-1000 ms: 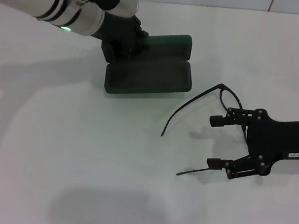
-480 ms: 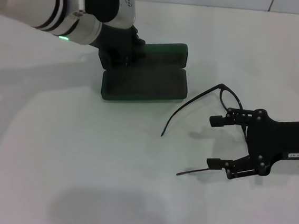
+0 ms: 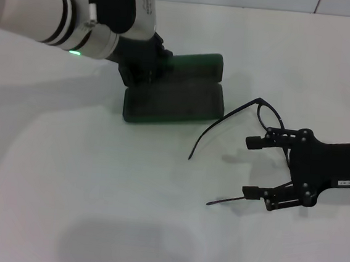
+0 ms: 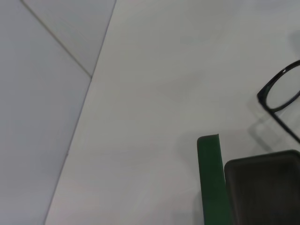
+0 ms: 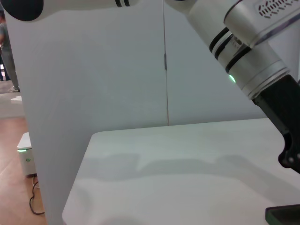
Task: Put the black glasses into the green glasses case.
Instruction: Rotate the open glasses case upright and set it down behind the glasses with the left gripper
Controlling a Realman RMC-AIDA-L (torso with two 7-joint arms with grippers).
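Black glasses (image 3: 250, 123) lie unfolded on the white table (image 3: 95, 191), partly under the right gripper (image 3: 250, 165), whose jaws stand wide and empty. They look light, thin and fragile, best pinched at the frame front or bridge. Near them, the green glasses case (image 3: 178, 97) is held open above the table by the left gripper (image 3: 146, 60), at its far-left corner.

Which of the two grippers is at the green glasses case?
The left gripper, on the green glasses case at its left end. The right gripper hangs open beside the black glasses, well clear of the case.
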